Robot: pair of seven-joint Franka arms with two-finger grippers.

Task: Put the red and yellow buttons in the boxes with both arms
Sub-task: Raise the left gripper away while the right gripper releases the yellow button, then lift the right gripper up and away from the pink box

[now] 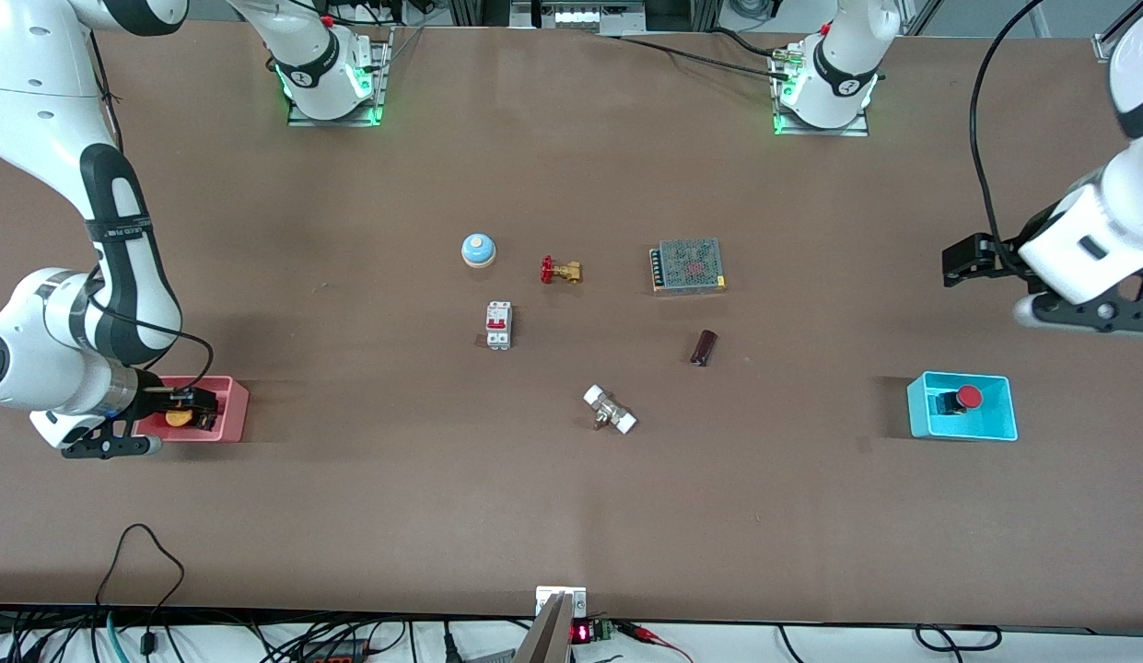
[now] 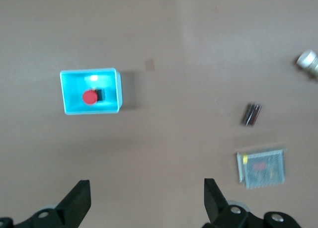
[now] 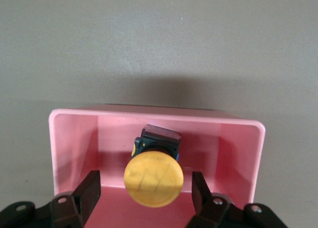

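Yellow button (image 3: 153, 181), round-capped on a black base, sat in our pink box (image 3: 238, 138) between the right gripper's (image 3: 145, 190) spread fingers; the red button (image 2: 90, 97) lay in the cyan box (image 2: 117, 91), our left gripper (image 2: 146, 200) open above.

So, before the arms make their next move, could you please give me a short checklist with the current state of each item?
1. Red button inside the cyan box: ok.
2. Left gripper open and raised clear of that box: ok.
3. Yellow button inside the pink box: ok.
4. Right gripper released: ok, its fingers stand open on either side of the cap with small gaps.
5. Yellow button resting on the box floor: ok, its base shows behind the cap.
6. Boxes apart from the grey mesh unit and other parts mid-table: ok.
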